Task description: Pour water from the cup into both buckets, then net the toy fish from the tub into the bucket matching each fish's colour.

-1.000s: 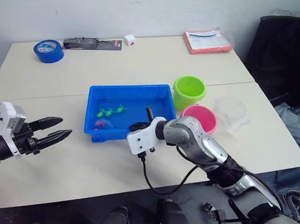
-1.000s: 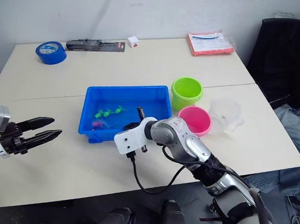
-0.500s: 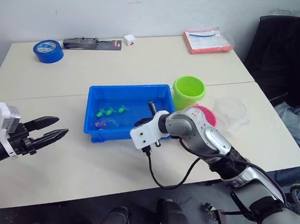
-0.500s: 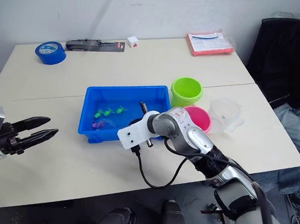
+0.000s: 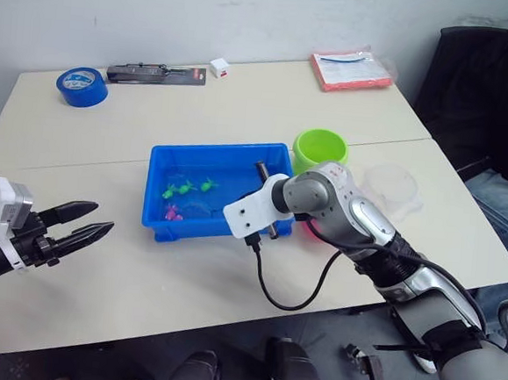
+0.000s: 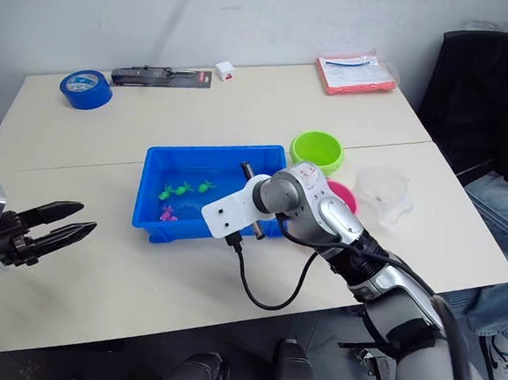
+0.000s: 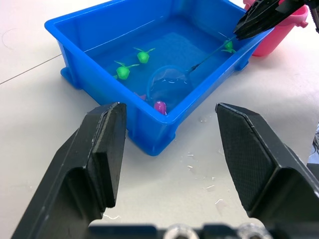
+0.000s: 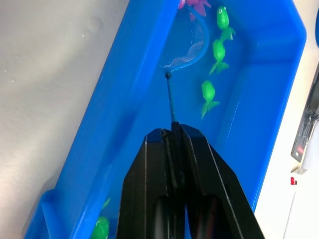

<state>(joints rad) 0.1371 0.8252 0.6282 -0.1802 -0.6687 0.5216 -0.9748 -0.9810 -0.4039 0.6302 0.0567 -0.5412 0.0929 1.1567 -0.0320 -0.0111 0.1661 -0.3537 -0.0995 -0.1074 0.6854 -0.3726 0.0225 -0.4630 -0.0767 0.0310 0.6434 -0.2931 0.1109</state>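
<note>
the left gripper [image 5: 100, 226] hangs over the table [image 5: 123, 285] at about 8 o'clock from the tub [image 5: 164, 158], well apart from it, its two fingers spread and holding nothing. the tub sits mid-table with water in it; green fish [image 7: 123, 73] lie toward its far side and a pink fish [image 7: 159, 106] toward its near wall. the net [image 7: 168, 83] is down in the water, its hoop just beside that pink fish. its thin handle [image 8: 170, 102] runs up to the right gripper [image 8: 173, 133], whose fingers are pressed together on the stick's end. the net looks light and its stick likely whippy, so a grip at the very end probably gives little control; the mesh is soft and the wet fish are likely slippery and apt to float away from a fast sweep. at 3 o'clock from the tub stand the green bucket [image 5: 321, 149], the pink bucket [image 6: 345, 195] partly behind the arm, and the cup [image 5: 393, 185] beyond them.
</note>
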